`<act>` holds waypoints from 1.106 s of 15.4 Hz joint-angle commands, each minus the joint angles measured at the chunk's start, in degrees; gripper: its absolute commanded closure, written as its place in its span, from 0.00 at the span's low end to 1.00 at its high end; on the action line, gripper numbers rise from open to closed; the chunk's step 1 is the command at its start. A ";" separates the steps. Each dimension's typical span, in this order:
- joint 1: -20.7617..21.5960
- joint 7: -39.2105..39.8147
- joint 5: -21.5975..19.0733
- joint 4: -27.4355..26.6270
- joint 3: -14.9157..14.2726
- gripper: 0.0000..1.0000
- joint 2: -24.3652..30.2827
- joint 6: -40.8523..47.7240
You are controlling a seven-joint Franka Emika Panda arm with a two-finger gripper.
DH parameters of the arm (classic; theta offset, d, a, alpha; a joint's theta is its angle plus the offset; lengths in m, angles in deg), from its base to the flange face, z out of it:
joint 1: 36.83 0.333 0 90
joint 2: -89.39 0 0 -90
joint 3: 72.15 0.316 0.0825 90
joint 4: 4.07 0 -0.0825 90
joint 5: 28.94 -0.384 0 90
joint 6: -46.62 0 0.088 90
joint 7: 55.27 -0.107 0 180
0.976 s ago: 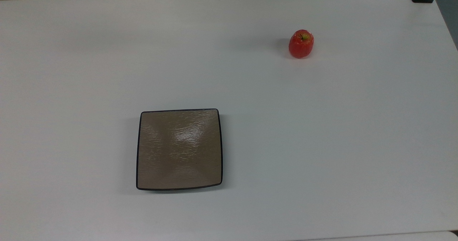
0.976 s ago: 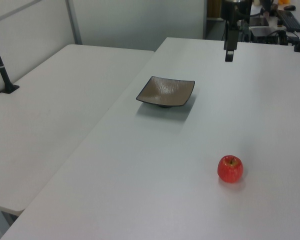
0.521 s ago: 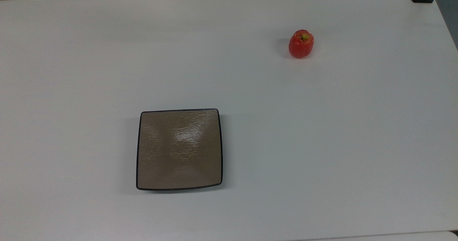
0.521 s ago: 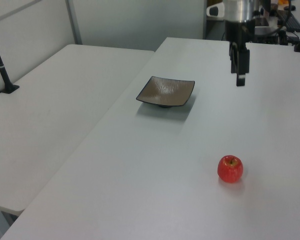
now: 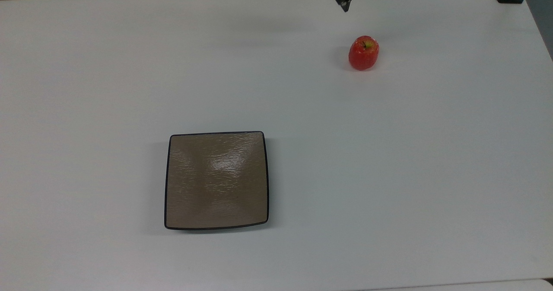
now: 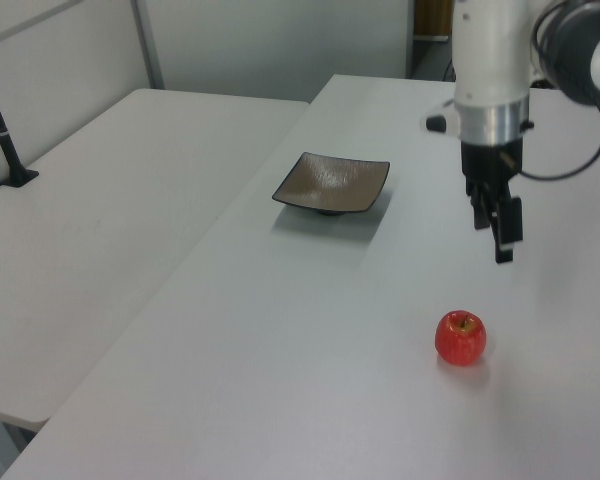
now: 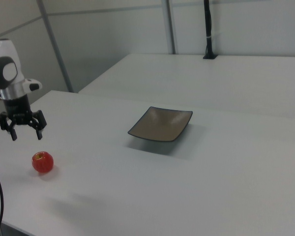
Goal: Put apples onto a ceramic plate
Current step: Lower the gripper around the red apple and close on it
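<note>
Apple (image 5: 363,52) — red, upright, stem hollow facing up — rests on the bare white table (image 5: 389,161) near the far edge in the top view, toward the top view's right. Nothing touches it. Plate (image 5: 216,180), square with a dark rim, lies flat and holds nothing, well apart from the apple toward the top view's lower left; in the right view it sits to the right view's right of the apple (image 7: 42,162).

Gripper (image 7: 23,124) hangs above the table, near the apple but clear of it, fingers pointing down and spread wide apart with nothing between them. In the left view it (image 6: 500,225) stands above and just behind the fruit (image 6: 461,337).

Judged stage: approach. The spread fingers suit a top-down straddle of the apple; the gripper likely needs to come over the stem, then descend. The round, glossy fruit may roll if one finger touches first.
</note>
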 commanded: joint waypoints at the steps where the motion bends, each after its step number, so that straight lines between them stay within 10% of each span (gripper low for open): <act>1: -0.69 1.63 2.14 -7.15 1.92 0.00 -0.63 -9.36; 17: -0.42 1.54 8.74 -12.96 4.64 0.00 -9.06 -30.13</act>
